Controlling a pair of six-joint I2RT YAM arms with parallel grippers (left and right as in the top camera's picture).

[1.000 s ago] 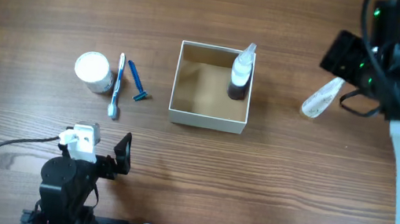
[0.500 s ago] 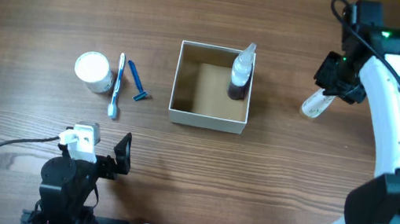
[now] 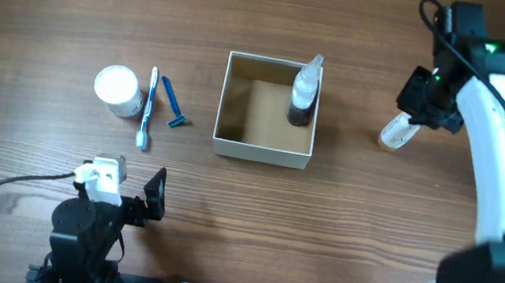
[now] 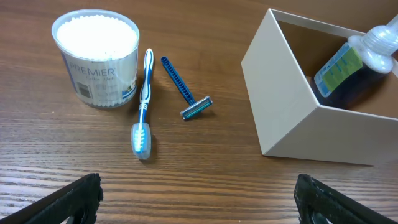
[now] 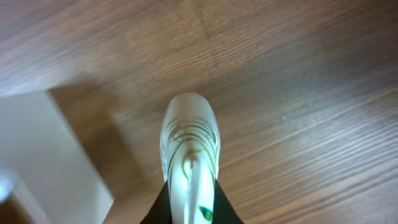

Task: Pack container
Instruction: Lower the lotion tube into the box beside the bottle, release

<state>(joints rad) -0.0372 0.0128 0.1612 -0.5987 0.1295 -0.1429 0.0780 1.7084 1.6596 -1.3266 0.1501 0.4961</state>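
Note:
The container [image 3: 261, 152] is a square white-walled box with a tan-brown inside at mid-table, also seen in the left wrist view [image 4: 292, 118] and at the left edge of the right wrist view [image 5: 37, 155]. A dark bottle [image 3: 304, 94] with a pale cap leans in its back right corner [image 4: 348, 65]. To the container's right, my right gripper [image 3: 426, 102] is shut on a white tube [image 3: 396, 131] with green markings; its black fingers pinch the tube [image 5: 189, 137] from both sides [image 5: 193, 208]. My left gripper [image 3: 126, 183] stands wide open near the front edge, nothing between its fingers [image 4: 198, 199].
Left of the container stand a round jar of cotton swabs [image 3: 117, 88] [image 4: 96, 59], a blue and white toothbrush [image 3: 148, 106] [image 4: 144, 102] and a blue razor [image 3: 174, 103] [image 4: 185, 93]. A cable loops at the front left.
My right gripper has come down over the white tube and shut on it; the tube has shifted slightly toward the front. The left arm has not moved.

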